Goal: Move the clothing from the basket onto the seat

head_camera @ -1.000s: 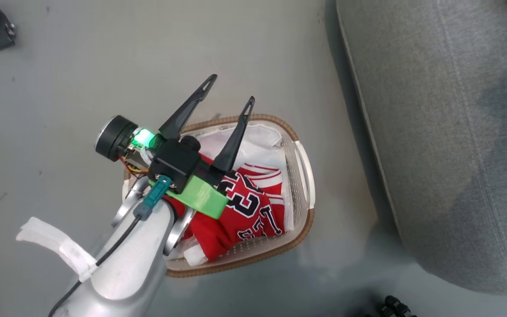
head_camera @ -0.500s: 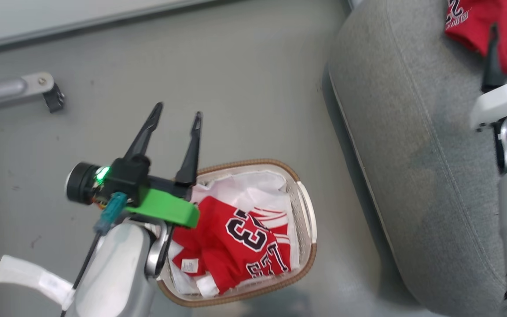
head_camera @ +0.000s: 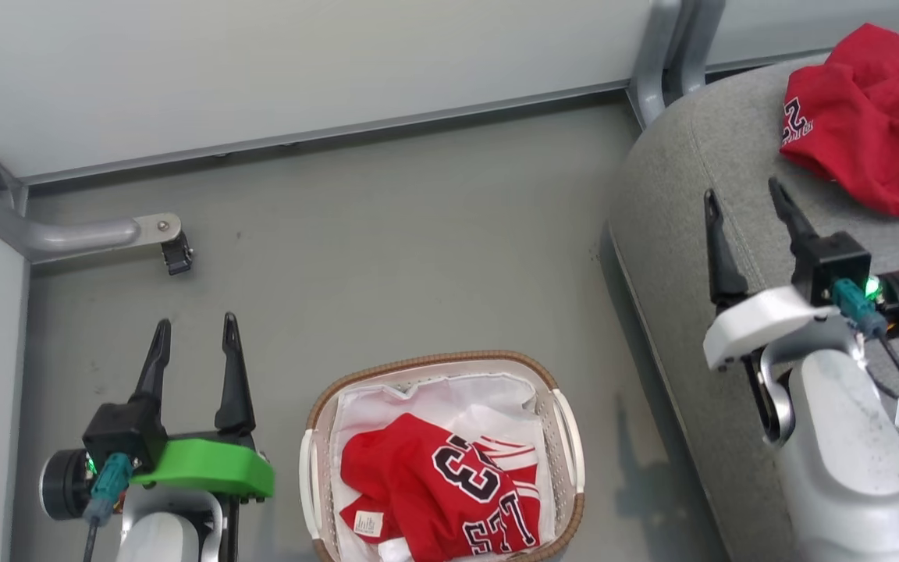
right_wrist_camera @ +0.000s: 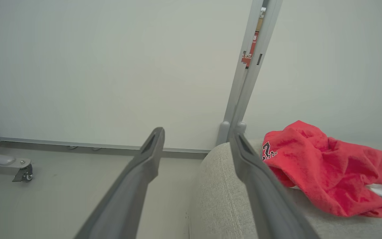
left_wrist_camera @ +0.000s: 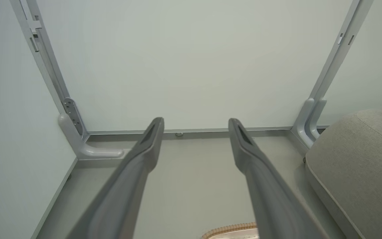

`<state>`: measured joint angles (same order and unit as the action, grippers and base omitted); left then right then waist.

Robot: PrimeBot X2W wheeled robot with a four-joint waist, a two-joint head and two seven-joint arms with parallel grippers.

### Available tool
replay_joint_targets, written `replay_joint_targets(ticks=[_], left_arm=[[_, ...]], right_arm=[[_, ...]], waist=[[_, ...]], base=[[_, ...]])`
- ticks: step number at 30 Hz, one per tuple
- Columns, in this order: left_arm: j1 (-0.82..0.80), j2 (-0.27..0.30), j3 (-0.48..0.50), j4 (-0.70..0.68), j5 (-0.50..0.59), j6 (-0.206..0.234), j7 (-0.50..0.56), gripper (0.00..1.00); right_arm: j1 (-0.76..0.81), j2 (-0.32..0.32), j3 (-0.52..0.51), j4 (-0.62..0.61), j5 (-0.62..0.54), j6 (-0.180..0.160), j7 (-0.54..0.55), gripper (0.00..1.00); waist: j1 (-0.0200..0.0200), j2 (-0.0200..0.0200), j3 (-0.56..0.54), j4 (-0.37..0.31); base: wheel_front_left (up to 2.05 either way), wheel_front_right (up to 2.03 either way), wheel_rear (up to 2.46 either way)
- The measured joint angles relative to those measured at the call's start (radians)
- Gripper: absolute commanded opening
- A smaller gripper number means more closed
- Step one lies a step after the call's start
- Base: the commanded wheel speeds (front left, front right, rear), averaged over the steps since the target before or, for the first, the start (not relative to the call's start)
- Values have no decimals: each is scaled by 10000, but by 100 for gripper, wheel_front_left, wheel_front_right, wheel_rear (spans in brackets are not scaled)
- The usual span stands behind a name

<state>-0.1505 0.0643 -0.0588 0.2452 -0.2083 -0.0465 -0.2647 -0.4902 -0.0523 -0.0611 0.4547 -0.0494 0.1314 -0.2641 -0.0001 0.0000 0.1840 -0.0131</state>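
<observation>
Bright even light, soft shadows, sharp focus, wide-angle bowing.

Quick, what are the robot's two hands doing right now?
Left gripper: open, holding nothing.
Right gripper: open, holding nothing.
</observation>
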Motion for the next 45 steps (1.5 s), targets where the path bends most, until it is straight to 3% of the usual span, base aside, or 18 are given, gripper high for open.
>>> replay_joint_targets(ticks=[7, 17, 45], left_arm=[[610, -117, 36, 541, 79, -159, 0, 100], [1129, -136, -138, 754, -370, -153, 0, 100], [1162, -142, -334, 564, -309, -77, 0, 100]], right_arm=[[1695, 33, 1009, -445, 1476, 0, -2, 100], [3053, 38, 1421, -1053, 2092, 0, -2, 100], [3152, 38, 1112, -1360, 2134, 0, -2, 100]], waist=[[0, 0, -626, 338], [0, 0, -1152, 710], [0, 0, -989, 658]], base=[[0, 0, 0], [0, 0, 0], [0, 0, 0]])
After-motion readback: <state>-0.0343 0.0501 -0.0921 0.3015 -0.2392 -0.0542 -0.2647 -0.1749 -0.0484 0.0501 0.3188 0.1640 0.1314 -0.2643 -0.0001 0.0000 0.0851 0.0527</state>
